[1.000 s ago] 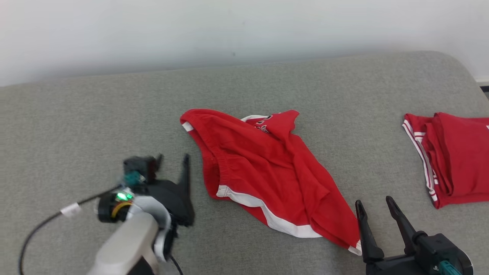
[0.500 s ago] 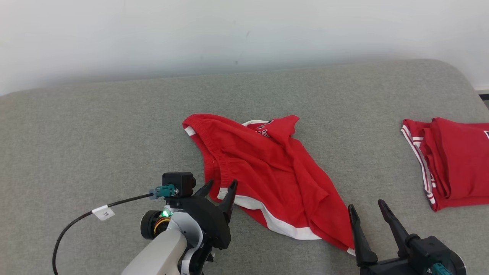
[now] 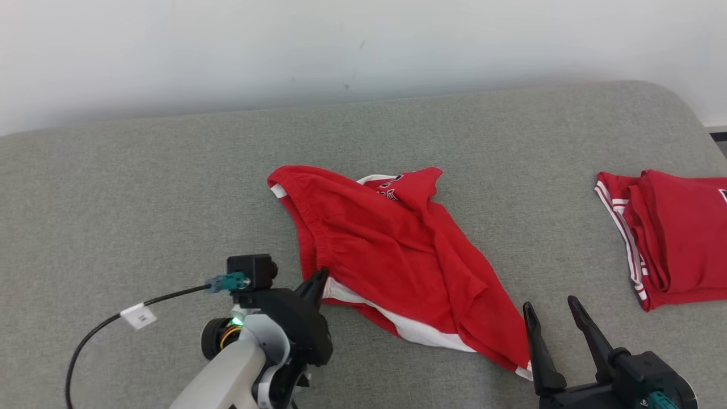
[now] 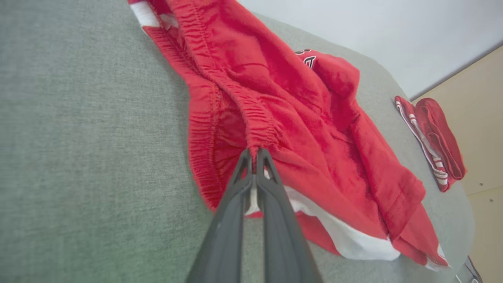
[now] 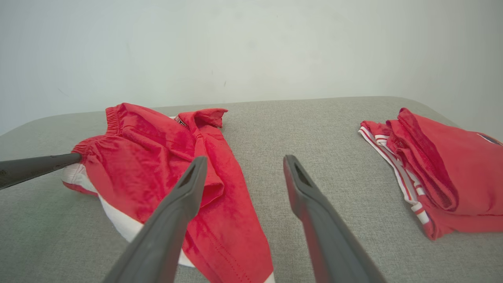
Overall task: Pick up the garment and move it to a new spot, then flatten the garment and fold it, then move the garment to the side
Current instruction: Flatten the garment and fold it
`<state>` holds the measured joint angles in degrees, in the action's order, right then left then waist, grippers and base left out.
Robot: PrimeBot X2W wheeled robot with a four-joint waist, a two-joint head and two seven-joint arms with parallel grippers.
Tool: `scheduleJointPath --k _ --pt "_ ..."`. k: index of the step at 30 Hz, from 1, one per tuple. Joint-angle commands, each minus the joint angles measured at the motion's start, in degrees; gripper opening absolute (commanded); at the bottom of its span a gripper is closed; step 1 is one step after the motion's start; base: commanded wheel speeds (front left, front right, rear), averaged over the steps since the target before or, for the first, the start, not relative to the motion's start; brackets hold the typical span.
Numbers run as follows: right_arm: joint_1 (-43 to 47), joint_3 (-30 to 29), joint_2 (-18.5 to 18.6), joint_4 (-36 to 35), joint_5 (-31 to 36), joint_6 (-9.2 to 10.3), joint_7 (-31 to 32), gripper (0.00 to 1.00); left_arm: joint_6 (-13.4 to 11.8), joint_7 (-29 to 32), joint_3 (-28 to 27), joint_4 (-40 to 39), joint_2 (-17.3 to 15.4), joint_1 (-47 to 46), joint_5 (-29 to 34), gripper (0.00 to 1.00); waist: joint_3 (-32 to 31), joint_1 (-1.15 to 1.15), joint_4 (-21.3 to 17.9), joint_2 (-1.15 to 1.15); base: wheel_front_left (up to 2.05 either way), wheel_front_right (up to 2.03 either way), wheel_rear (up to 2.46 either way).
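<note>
The left end effector (image 4: 255, 155), wide open and short of the cloth a second ago, then straddling its near edge, is now clenched on the red garment (image 3: 397, 250). Its two dark fingers press together on the gathered elastic band just beside the white trim. The cloth puckers toward the fingertips there, but the garment lies crumpled mid-way across the grey padded surface (image 3: 142, 187), not yet lifted. The right end effector (image 3: 550, 304) hangs released, jaws spread, just beside the garment's lower right corner and holding nothing. A folded red item (image 3: 676, 233) lies well apart at the right. As I judge it, the grasp for the flattening step is made. A short pull and release come next, and a single pinch may leave the cloth bunched.
</note>
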<state>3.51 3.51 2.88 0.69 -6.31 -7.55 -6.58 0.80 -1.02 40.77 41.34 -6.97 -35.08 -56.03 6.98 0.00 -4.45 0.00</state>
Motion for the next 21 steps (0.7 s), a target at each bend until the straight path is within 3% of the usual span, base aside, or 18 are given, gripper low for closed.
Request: scheduleJointPath --k 1,8,16,17,18,21 --pt "-0.1 -0.2 0.0 0.0 -0.2 0.15 -0.3 1.0 0.2 -0.7 -0.7 0.0 -0.8 1.4 -0.8 0.0 0.0 0.0 0.6 0.0 0.0 0.0 0.0" --pt "0.4 -0.8 0.0 0.2 -0.6 0.15 -0.5 1.0 -0.3 -3.1 -4.9 -5.1 -5.3 6.7 -4.1 0.0 -0.2 0.0 2.6 0.0 0.0 0.0 0.0" --pt "0.3 -1.0 0.0 -0.1 -0.2 0.15 -0.1 1.0 -4.8 -2.9 -5.7 -15.9 -10.6 12.2 -3.1 0.0 0.1 0.0 5.1 0.0 0.0 0.0 0.0" --pt "0.0 -0.6 0.0 -0.1 0.0 0.15 0.0 1.0 -5.5 -3.5 -5.7 -16.8 -10.9 12.5 -2.6 0.78 0.2 0.0 5.2 0.0 0.0 0.0 0.0" --pt "-0.2 -0.2 0.0 0.0 0.0 0.15 0.4 1.0 -6.1 -4.2 -5.7 -17.5 -11.0 12.8 -2.0 1.0 0.2 0.0 5.4 0.0 0.0 0.0 0.0" --pt "-0.8 1.5 0.0 0.2 -0.3 0.15 2.1 1.0 -7.4 -6.3 -5.4 -18.9 -11.1 13.9 -0.7 1.0 0.2 0.0 5.5 0.0 0.0 0.0 0.0"
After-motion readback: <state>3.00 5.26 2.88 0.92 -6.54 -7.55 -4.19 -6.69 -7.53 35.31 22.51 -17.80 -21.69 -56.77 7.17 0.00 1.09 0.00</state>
